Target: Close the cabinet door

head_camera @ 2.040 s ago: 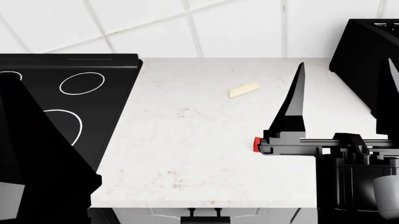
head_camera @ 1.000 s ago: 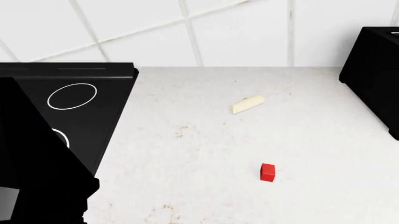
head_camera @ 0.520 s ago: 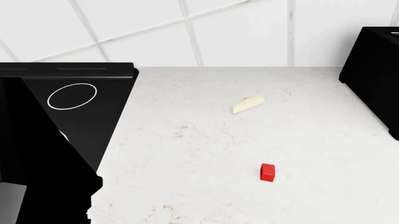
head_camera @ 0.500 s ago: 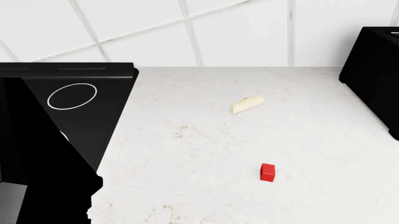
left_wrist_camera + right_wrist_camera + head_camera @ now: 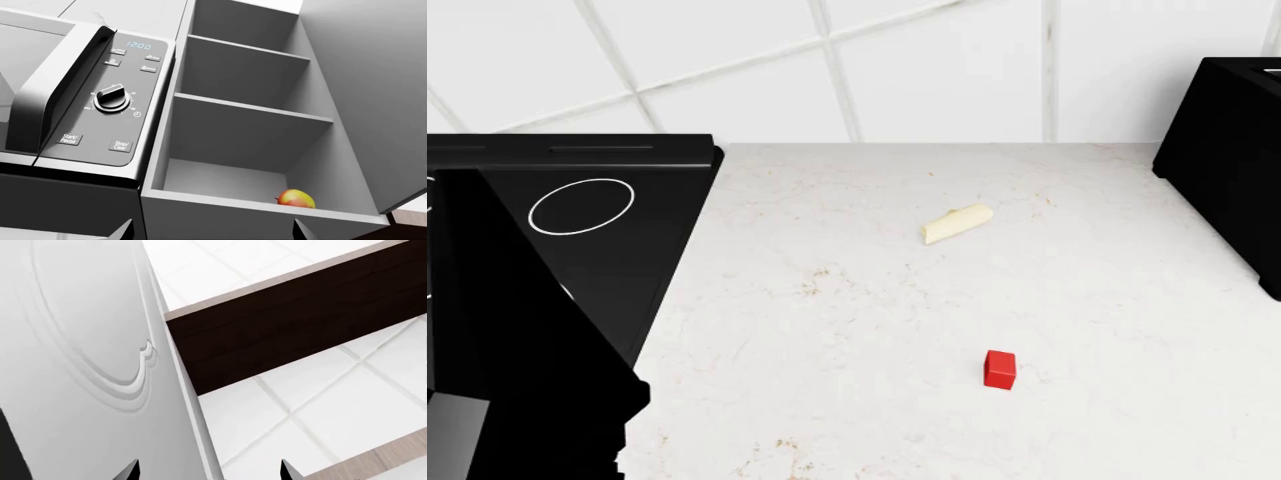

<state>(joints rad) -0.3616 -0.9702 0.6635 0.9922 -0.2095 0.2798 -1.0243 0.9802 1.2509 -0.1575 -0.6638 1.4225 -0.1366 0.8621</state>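
Cabinet door (image 5: 87, 365) hangs open beside the right fingers (image 5: 130, 471), spread and empty; left fingers (image 5: 123, 232) likewise; a glancing push could slip off its edge.

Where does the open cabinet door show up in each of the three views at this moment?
Left wrist view: the cabinet door fills the right side, swung open beside the shelves holding an apple.
Head view: not in it; only the countertop.
Right wrist view: its panelled face fills the left half.
Shared landmark: the door itself, in both wrist views.
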